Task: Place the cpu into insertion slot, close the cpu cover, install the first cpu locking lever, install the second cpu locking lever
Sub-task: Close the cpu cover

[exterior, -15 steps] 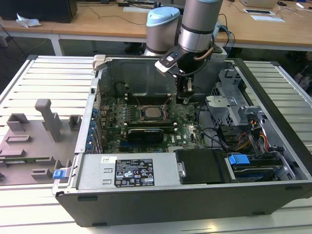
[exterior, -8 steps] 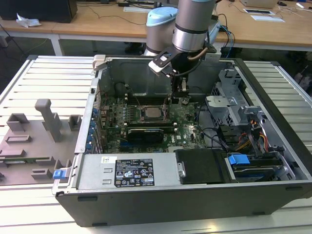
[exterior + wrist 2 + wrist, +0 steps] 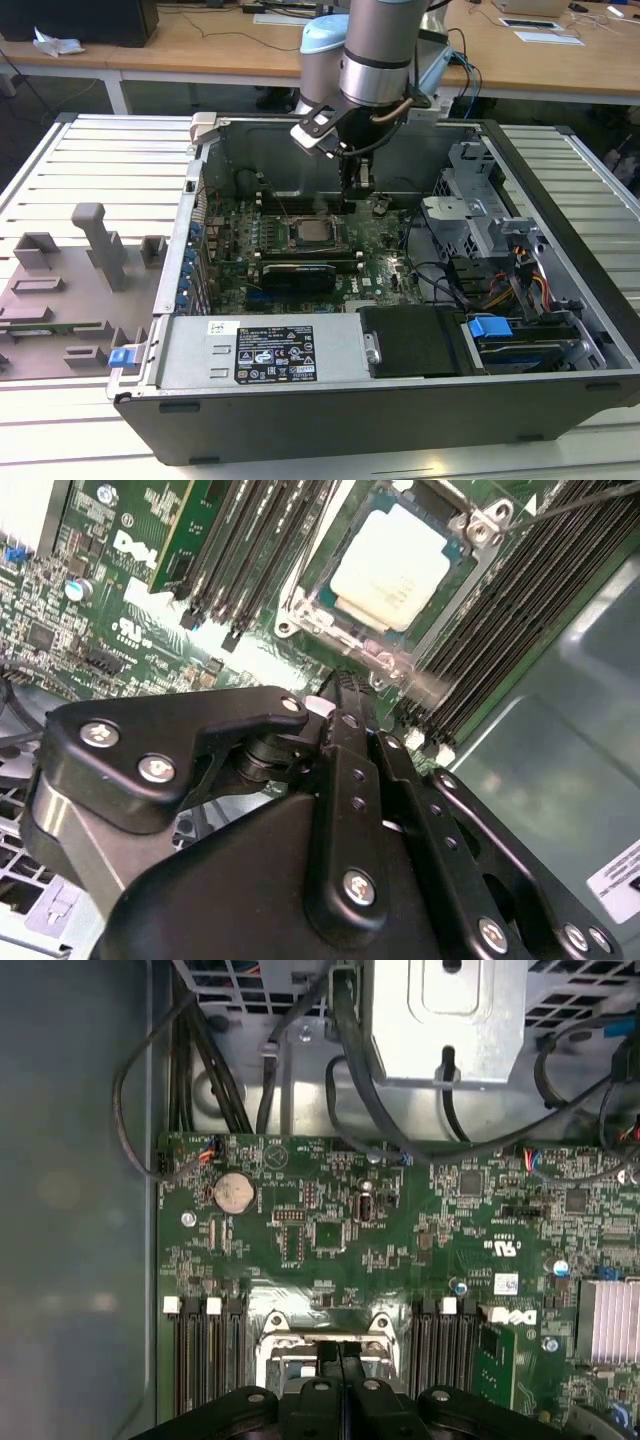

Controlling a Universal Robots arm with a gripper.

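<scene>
The computer case (image 3: 330, 420) is lying on its side w/ the side panel off. It is taking most of the exterior view's centre, so the board is facing up and the arm is having access from above. Inside, the motherboard (image 3: 378, 248) is lying flat in the middle of that frame.

The arm (image 3: 380, 50) is hanging from the upper middle of the frame, approx. vertical. The gripper (image 3: 358, 190) is pointing down into the case, just up and right of the socket in that frame. In both wrist views the gripper (image 3: 340, 685) (image 3: 340, 1355) is showing its two fingers pressed together, w/ only a thin seam between them and nothing visible clamped there. The tips are standing at the socket's edge; if they are touching it, I cannot tell.

The cpu cover (image 3: 312, 605) is lying down flat on the socket and framing the chip. The cpu (image 3: 388, 565) is sitting in its slot, w/ the silver top showing through the cover's window, so steps 1 and 2 are looking done to me.

A thin metal rod (image 3: 585, 497) is sticking out from one socket corner, over the memory slots (image 3: 520, 610). I am judging it as a locking lever not yet hooked. Probably for this reason the fingers are together at the socket's edge, since closed tips are suiting a push on a thin wire more than a grasp.
</scene>
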